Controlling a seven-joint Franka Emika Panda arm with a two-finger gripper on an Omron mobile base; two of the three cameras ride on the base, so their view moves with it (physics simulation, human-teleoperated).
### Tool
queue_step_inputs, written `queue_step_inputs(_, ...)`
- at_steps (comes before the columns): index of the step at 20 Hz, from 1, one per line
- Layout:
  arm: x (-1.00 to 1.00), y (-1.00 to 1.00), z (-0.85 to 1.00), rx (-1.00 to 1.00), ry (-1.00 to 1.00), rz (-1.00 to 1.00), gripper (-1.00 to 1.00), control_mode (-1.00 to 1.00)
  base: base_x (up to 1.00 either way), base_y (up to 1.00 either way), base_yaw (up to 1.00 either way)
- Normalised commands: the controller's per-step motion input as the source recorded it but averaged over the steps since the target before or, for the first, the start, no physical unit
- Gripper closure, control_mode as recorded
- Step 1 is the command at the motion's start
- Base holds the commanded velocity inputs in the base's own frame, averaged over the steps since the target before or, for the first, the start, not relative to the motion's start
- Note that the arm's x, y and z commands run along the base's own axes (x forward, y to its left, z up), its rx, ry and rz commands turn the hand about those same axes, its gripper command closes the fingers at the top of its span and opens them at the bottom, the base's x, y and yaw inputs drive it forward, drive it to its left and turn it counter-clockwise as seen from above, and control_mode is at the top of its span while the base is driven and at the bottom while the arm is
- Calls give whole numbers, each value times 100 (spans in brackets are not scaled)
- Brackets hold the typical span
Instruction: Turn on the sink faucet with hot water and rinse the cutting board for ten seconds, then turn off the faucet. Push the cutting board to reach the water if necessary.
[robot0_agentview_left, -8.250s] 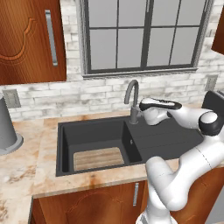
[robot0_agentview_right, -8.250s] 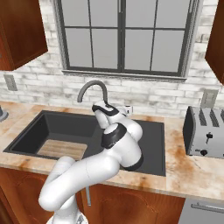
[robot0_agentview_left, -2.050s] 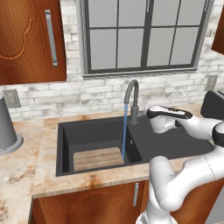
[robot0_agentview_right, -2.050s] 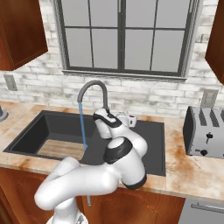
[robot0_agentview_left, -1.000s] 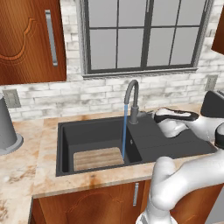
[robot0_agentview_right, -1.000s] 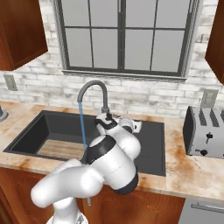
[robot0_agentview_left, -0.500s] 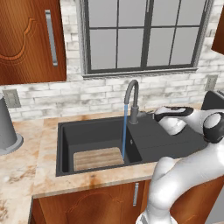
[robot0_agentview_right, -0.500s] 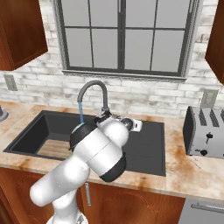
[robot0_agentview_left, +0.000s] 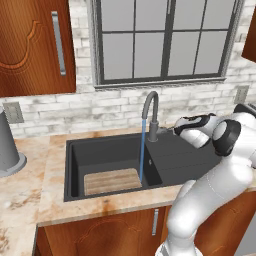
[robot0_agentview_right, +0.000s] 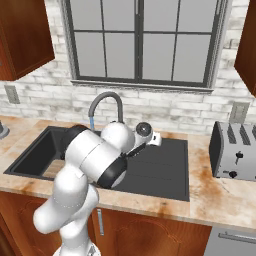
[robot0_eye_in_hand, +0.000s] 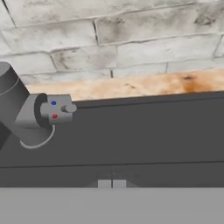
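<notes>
Open drainboard (robot0_agentview_left: 185, 162) right of the faucet (robot0_agentview_left: 151, 112); backsplash wall (robot0_eye_in_hand: 131, 39) behind.

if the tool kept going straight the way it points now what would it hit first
Probably the flat drainboard of the sink, just right of the faucet's lever; the shut tool points there. Depth is unclear.

The left base view looks forward and down from behind the arm's left, the right base view from behind its right, both facing the window wall and sharing the sink (robot0_agentview_left: 165, 160) and the sink faucet (robot0_agentview_left: 151, 114). The hand view sits far closer (low over the drainboard), facing the brick backsplash (robot0_eye_in_hand: 131, 39) with the faucet's base and lever (robot0_eye_in_hand: 59, 109) at its left.
</notes>
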Motion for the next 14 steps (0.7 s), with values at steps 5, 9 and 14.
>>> queue_step_inputs(5, 0, 0, 0, 0, 15, 3, 100, -100, 0, 0, 0)
queue_step_inputs(9, 0, 0, 0, 0, 14, 4, 100, -100, 0, 0, 0)
queue_step_inputs(14, 0, 0, 0, 0, 3, 5, 100, -100, 0, 0, 0)
